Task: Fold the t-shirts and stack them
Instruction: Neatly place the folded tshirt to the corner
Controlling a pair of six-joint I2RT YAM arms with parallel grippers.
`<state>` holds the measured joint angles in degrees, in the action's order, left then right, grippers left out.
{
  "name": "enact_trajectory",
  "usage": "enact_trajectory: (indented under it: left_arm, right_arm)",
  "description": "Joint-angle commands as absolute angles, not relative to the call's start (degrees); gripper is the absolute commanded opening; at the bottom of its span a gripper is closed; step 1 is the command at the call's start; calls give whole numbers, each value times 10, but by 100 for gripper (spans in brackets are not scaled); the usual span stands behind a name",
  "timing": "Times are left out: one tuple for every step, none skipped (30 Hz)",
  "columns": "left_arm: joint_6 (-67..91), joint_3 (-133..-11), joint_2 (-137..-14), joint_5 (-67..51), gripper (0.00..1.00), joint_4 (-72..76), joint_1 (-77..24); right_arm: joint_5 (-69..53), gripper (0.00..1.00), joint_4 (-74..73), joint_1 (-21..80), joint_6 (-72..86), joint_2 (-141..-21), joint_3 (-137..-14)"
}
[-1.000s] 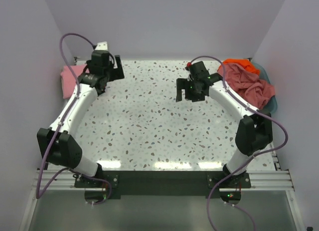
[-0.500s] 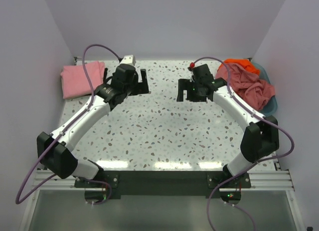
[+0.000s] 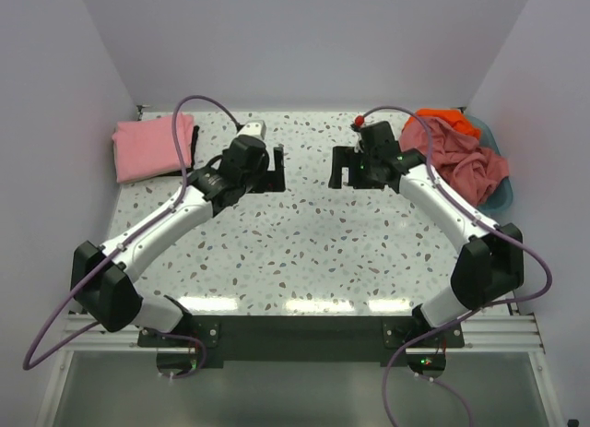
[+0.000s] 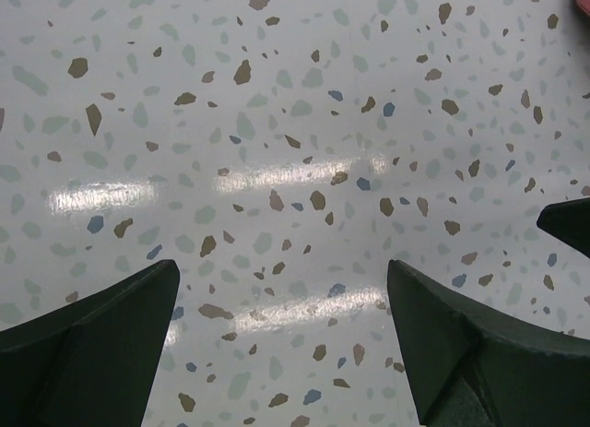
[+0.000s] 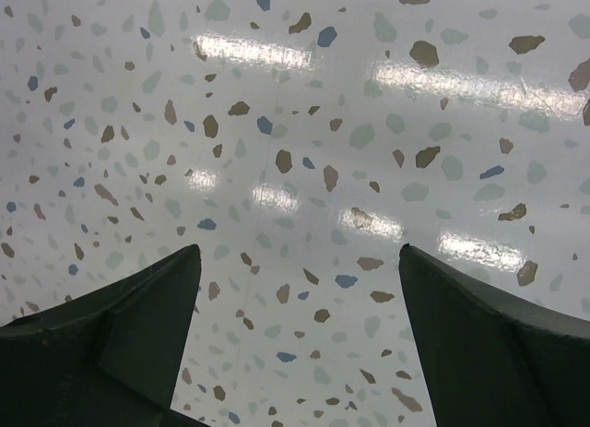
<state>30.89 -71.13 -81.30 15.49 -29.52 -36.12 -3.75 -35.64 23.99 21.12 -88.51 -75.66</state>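
The left gripper (image 3: 263, 169), wide open and empty, has swung from the folded pink t-shirt (image 3: 152, 148) at ten o'clock toward mid-bench, facing the right gripper (image 3: 355, 167), equally agape and empty. That shirt looks finished, and the unfolded t-shirts (image 3: 456, 155) wait heaped in the blue basket (image 3: 501, 199) at two o'clock. The speckled bench (image 3: 304, 243) is glossy, with plain pale walls (image 3: 304, 40) around it.

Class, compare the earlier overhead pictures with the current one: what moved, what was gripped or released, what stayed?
The left gripper swung from over the folded pink t-shirt rightward toward the middle, uncovering it. Nothing was gripped or released; both sets of fingers stand open, empty. The right gripper barely shifted; the shirt heap in the blue basket stayed put.
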Motion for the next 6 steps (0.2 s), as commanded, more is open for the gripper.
enact_trajectory:
  left_arm:
    - [305, -704, -788, 173, 100, -260, -364]
    - [302, -701, -785, 173, 100, -257, -366]
    - [300, -701, -784, 174, 100, -255, -366]
    - [297, -702, -785, 176, 100, -254, -367]
    - [296, -703, -785, 178, 100, -255, -367]
    - [296, -704, -786, 185, 100, -257, -367]
  right_arm:
    - [-26, 92, -331, 237, 209, -861, -751]
    - [-24, 92, -328, 237, 212, -860, -746]
    - [-23, 92, -322, 237, 214, -859, -743]
    - [-20, 92, -318, 237, 215, -854, -740]
    - [-19, 92, -315, 237, 217, -852, -733]
    - [-18, 92, -311, 237, 220, -850, -730]
